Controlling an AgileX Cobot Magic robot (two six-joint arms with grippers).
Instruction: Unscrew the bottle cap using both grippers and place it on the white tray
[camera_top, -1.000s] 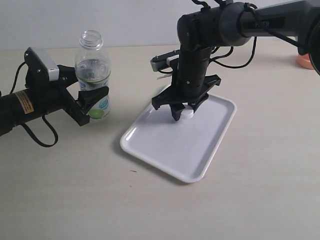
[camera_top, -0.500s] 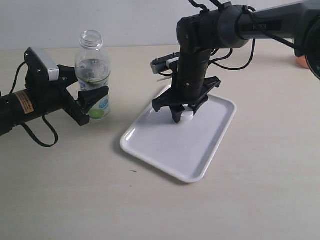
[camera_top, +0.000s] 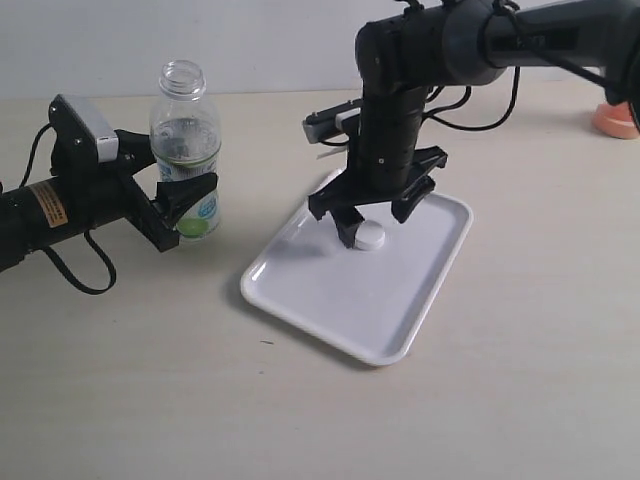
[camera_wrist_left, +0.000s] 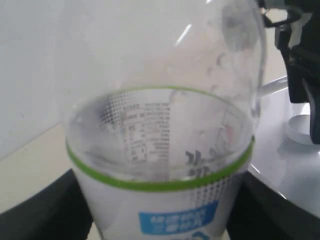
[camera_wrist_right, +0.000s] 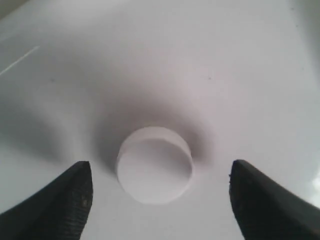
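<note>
On the white tray (camera_top: 330, 295), toward its far end, the cap (camera_top: 369, 237) is lying flat. It's a small white disc with a smooth top and low side wall, throwing a soft shadow on the glossy tray. The right wrist view confirms nothing is touching it.

The right gripper (camera_top: 376, 214) hangs just above the cap. Its jaws are spread wide, with one black fingertip (camera_wrist_right: 67, 202) on each side and clear space to the cap on both.

The bottle (camera_top: 185, 130) stands upright on the table (camera_top: 480, 390), left of the tray and apart from it. The neck is bare and open. It has a clear body, a green band at the top of the label and a blue patch lower down.

The left gripper (camera_top: 186, 208) is clamped on the bottle at label height, coming in from the side.

Versus half a second ago: the right gripper's fingers were down around the cap; it has now lifted off and the cap stays on the tray at the same spot. I see no change in the bottle, left gripper or tray.
</note>
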